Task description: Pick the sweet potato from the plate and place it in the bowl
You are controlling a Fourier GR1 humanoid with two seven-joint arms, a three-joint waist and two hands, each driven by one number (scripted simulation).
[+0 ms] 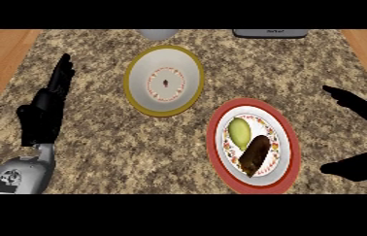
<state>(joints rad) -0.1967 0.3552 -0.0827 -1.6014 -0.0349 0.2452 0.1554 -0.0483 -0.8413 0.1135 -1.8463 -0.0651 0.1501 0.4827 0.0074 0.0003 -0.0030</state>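
Note:
A dark brown sweet potato (256, 155) lies on the red-rimmed plate (217, 152) at the lower right, beside a green fruit (239, 133). The yellow-rimmed white bowl (138, 96) stands up and to the left of the plate, with nothing inside it. My right hand (350, 100) comes in from the right edge, to the right of the plate and apart from it; its fingers and thumb are spread wide, so it is open. My left hand (44, 109) rests open at the left edge, fingers straight and pointing up.
A grey rounded object (158, 34) sits at the counter's far edge behind the bowl. A grey flat appliance (269, 33) is at the far right. Wooden flooring shows beyond the counter's left and right edges.

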